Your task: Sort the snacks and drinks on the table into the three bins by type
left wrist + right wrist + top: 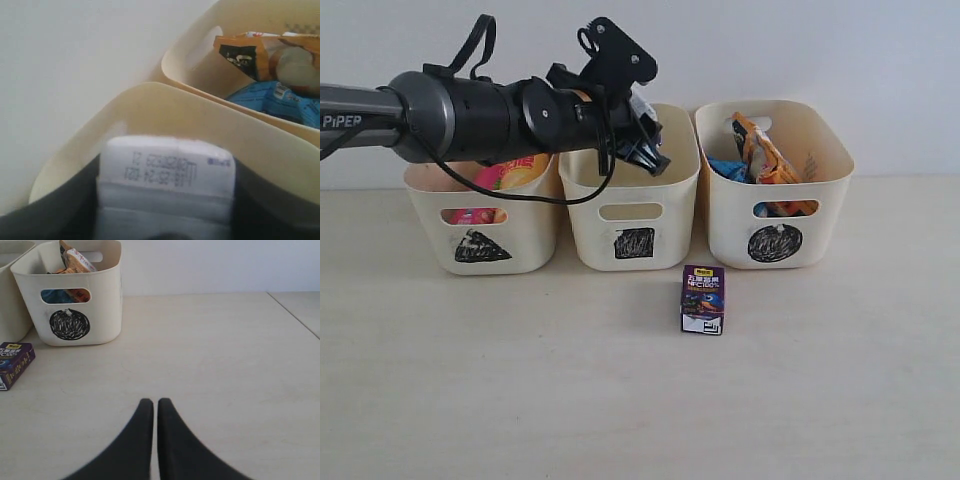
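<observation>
My left gripper (645, 140) hangs over the square-marked bin (633, 225), shut on a small white carton (167, 170) whose printed end shows between the dark fingers. A second carton (703, 300), purple-blue, lies flat on the table in front of the bins. The triangle bin (480, 250) holds the pink tube (490, 180) and the yellow tube (527, 168). In the circle bin (775, 215) lie the orange-tan bag (765, 150) and the blue bag (728, 170). My right gripper (151, 405) is shut and empty above bare table, out of the exterior view.
The three bins stand in a row against the white wall. The left arm (440, 110) stretches in from the left above the triangle bin. From the right wrist view, the circle bin (107, 300) and the carton on the table lie off to one side.
</observation>
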Motion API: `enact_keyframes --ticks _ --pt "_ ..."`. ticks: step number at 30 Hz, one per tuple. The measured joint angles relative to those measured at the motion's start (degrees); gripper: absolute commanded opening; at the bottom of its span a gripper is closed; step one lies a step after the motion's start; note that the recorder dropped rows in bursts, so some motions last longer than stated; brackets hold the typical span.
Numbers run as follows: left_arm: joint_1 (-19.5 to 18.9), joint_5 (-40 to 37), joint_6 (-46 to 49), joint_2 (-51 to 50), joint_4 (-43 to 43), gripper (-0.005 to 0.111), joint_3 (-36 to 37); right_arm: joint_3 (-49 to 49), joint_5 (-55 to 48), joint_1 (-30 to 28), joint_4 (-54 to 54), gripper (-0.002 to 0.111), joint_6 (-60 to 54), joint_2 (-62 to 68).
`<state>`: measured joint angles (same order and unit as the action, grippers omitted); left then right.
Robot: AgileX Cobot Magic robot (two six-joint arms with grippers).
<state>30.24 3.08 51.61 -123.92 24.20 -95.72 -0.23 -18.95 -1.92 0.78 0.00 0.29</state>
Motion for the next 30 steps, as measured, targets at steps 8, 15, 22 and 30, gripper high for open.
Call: enact_keyframes --ticks 8,15,22,30 --pt "0.0 -0.6 0.0 0.0 0.2 0.087 -0.1 0.0 0.0 0.0 0.0 0.0 0.0 0.0" --pt "0.0 -2.7 0.0 1.4 1.1 0.078 -0.1 0.0 0.0 0.0 0.0 0.0 0.0 0.0" --pt "0.0 -13.5 0.0 8.5 1.0 0.019 -0.1 0.0 0.0 0.0 0.0 0.0 0.0 0.0" --pt "0.0 -30.0 -3.3 16.0 -3.0 0.004 -0.1 0.0 0.0 0.0 0.0 0.0 0.0 0.0"
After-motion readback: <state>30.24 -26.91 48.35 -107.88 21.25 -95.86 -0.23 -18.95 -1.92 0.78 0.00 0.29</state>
